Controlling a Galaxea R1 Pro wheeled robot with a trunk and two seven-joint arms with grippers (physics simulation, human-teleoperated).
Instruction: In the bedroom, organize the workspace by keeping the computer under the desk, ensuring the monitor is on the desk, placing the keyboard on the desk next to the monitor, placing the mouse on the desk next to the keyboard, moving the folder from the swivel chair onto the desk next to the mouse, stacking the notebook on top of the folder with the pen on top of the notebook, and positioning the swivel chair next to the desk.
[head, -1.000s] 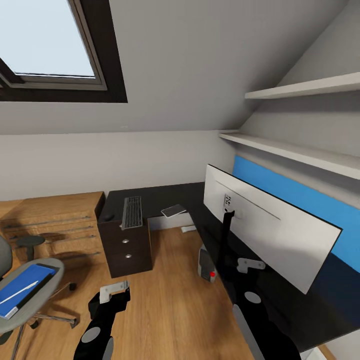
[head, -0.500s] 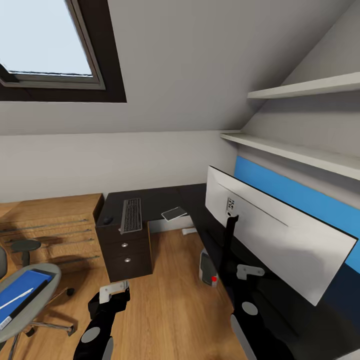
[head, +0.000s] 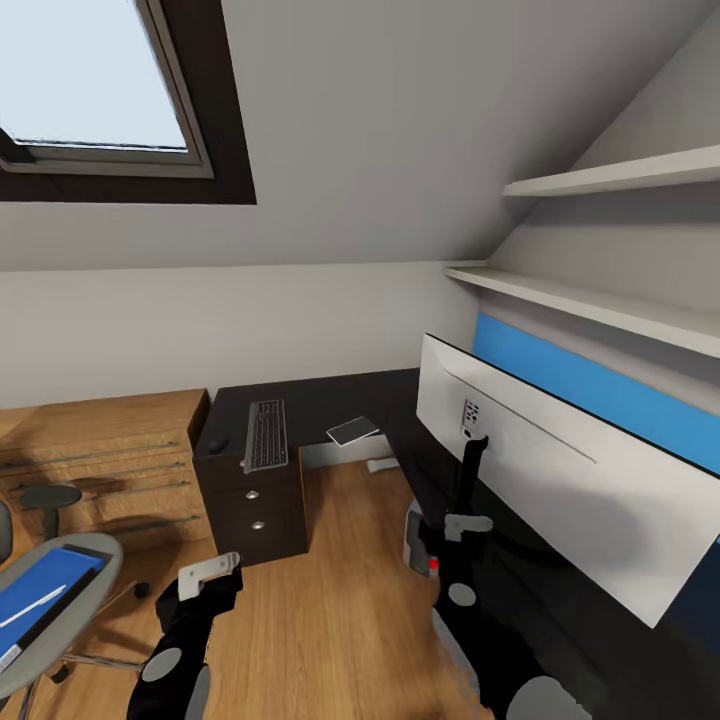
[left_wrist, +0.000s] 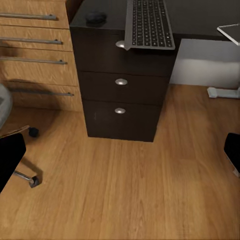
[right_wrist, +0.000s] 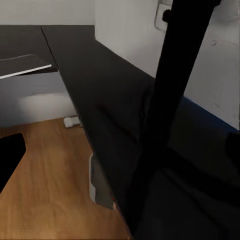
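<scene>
The black L-shaped desk (head: 330, 395) carries the keyboard (head: 266, 435), the mouse (head: 215, 443) to its left and the grey notebook (head: 352, 431) hanging over the inner edge. The monitor (head: 560, 480) stands on the right wing, white back towards me. Under that wing is the computer (head: 415, 540). At lower left, the swivel chair (head: 85, 560) holds the blue folder (head: 40, 595) with the white pen (head: 30, 607) on it. My left gripper (head: 210, 570) hangs open over the floor. My right gripper (head: 465, 522) is open, close to the monitor's black stand (right_wrist: 175, 100).
A black drawer unit (left_wrist: 122, 100) with silver knobs sits under the keyboard (left_wrist: 148, 22). A wooden dresser (head: 100, 450) stands left of it, with the swivel chair's armrest (head: 48, 497) in front. Wall shelves (head: 600, 180) run above a blue panel (head: 600, 390). Wooden floor (head: 320, 600) lies between chair and desk.
The camera has shifted a little, sliding the chair toward the picture's left edge. My right gripper has moved up and closer to the monitor's stand. The left gripper has barely moved.
</scene>
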